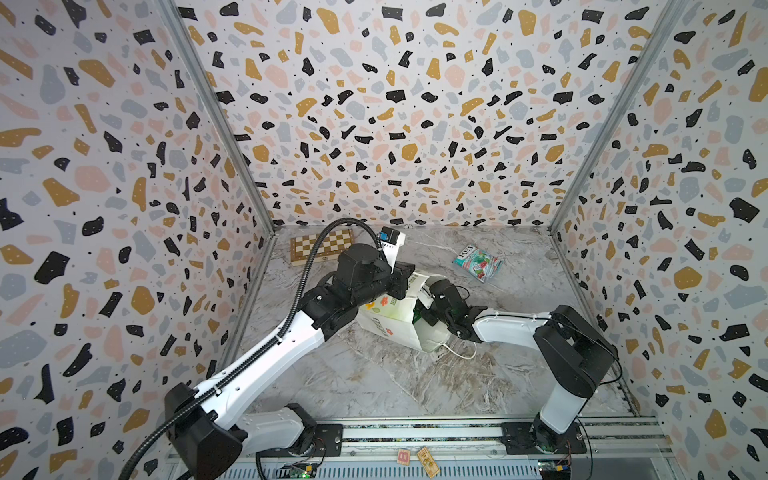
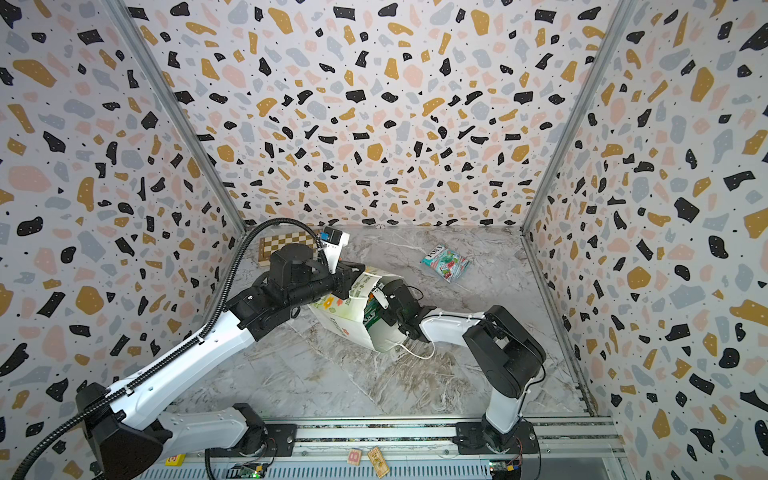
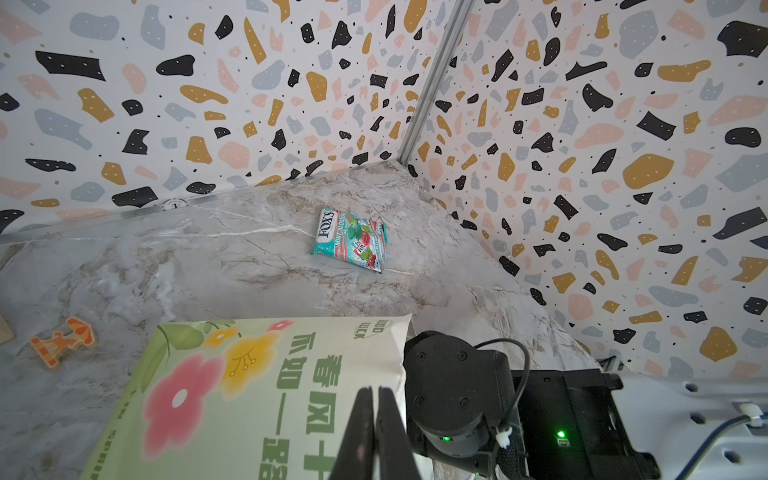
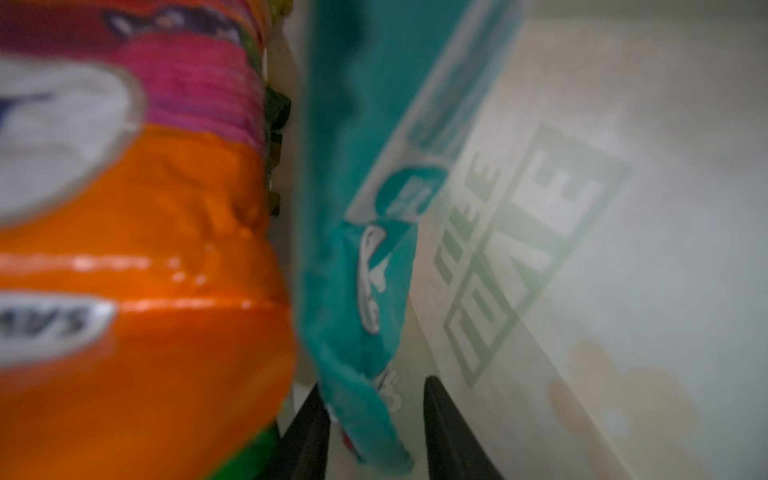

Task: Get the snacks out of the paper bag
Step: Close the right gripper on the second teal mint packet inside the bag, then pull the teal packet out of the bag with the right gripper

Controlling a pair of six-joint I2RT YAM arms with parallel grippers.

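— Where does everything sit?

— On the grey marbled bench [image 1: 374,374] the tall white paper carrier bag [image 1: 386,322] lies tipped over, its mouth toward the right arm. The left gripper [image 3: 375,392] is at the bag's upper wall near the mouth. Its jaws are clenched, on the paper as far as I can judge.

— And the right gripper?

— The right gripper [image 4: 374,382] is inside the bag. Its jaws stand apart, straddling the lower edge of a teal glossy packet [image 4: 353,249], and nothing is grasped yet. An orange glossy packet [image 4: 145,249] presses just beside it. One flat teal FOX'S packet [image 1: 478,262] lies out on the bench, well apart from the bag.

— What could go wrong?

— The bag's inner wall lies just beside one jaw, so closing now could pinch the paper along with the packet. Pulling would then drag the bag out of the left jaws or tear it. The glossy film may also slip, or the orange packet may snag and tumble out.
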